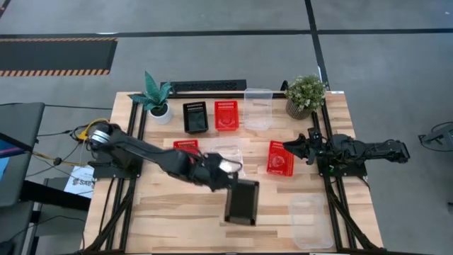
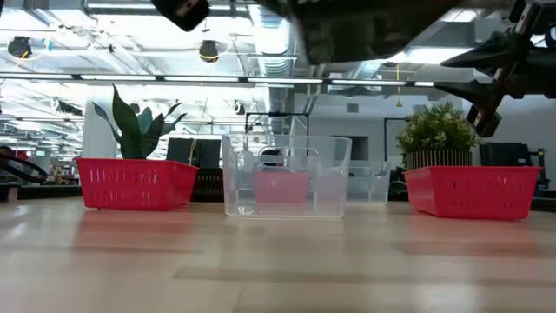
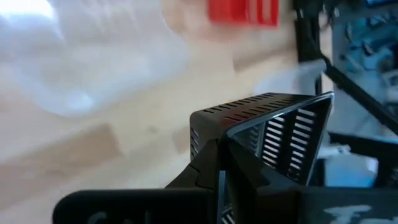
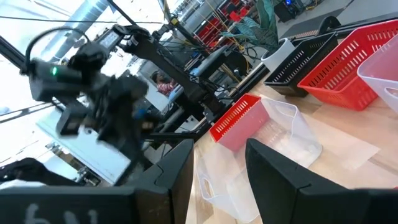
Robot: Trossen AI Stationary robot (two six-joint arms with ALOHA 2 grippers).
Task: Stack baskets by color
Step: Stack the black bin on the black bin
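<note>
The left gripper (image 1: pixel 230 177) is pinched shut on the rim of a black basket (image 1: pixel 242 202) held above the table's near middle, probably to carry it to the other black basket (image 1: pixel 195 117), while the right gripper (image 1: pixel 296 147) waits spread open beside a red basket (image 1: pixel 279 158).

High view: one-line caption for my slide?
Left gripper carries a black basket above the table; right gripper waits open.

Lighting: bright, even, from ceiling lamps (image 2: pixel 208 50). Shadows: soft, on table (image 1: pixel 177 219). Blur: clear basket (image 3: pixel 81 62) beyond left jaws smeared; left arm (image 4: pixel 99 106) beyond right jaws blurred.
</note>
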